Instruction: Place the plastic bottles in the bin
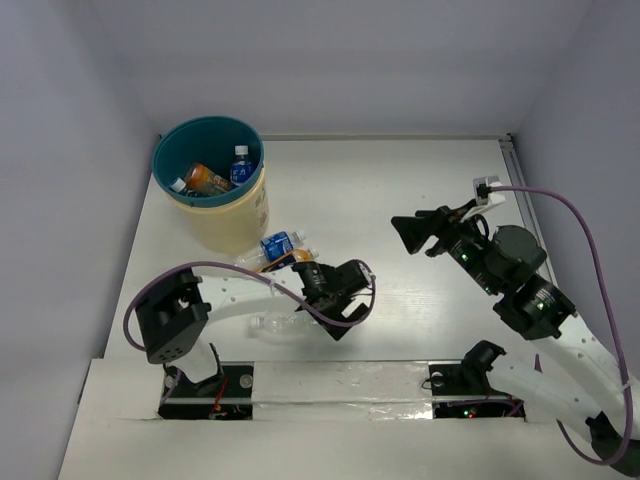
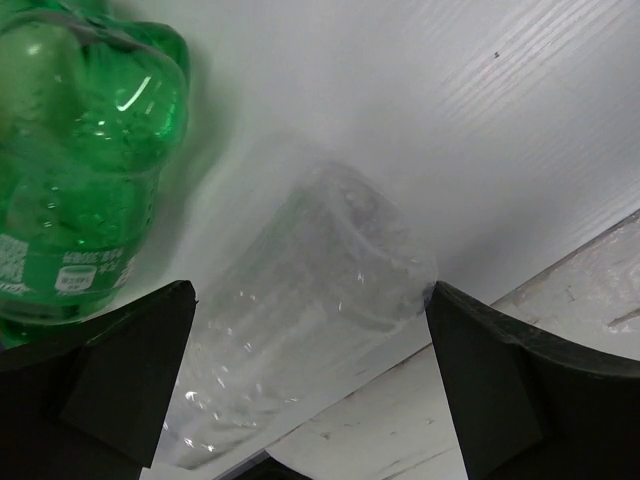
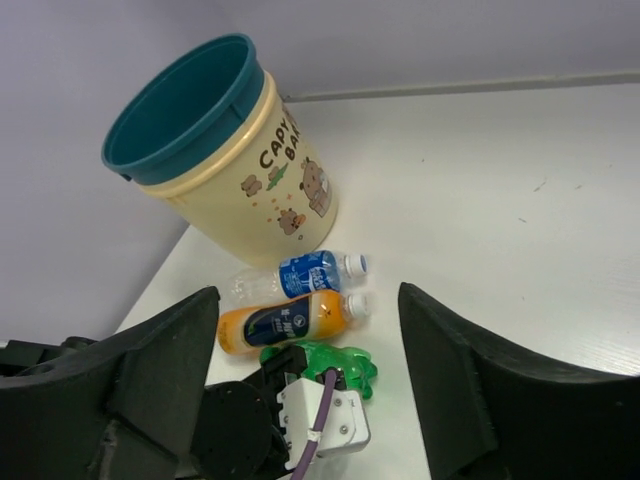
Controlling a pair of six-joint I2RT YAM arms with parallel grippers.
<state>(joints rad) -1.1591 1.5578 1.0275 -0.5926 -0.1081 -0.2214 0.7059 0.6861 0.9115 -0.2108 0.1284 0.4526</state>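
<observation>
The bin [image 1: 232, 222] stands at the far left, teal inside; an orange bottle [image 1: 207, 178] and a blue-labelled bottle [image 1: 240, 168] lie in it. A blue-labelled bottle [image 1: 279, 245] and an orange bottle [image 1: 297, 257] lie in front of it. My left gripper [image 1: 338, 305] is open, its fingers either side of a clear crinkled bottle [image 2: 310, 290] lying on the table, also in the top view [image 1: 275, 323]. A green bottle [image 2: 80, 150] lies just beside it. My right gripper [image 1: 410, 232] is open and empty, held above the table. It looks at the bin [image 3: 250, 170], the blue-labelled bottle [image 3: 310, 273], the orange bottle [image 3: 285, 320] and the green bottle [image 3: 345, 360].
The table's near edge with a taped strip [image 2: 560, 320] lies right by the clear bottle. Walls close in the table on the left, back and right. The left arm's wrist and purple cable [image 3: 320, 420] sit over the green bottle.
</observation>
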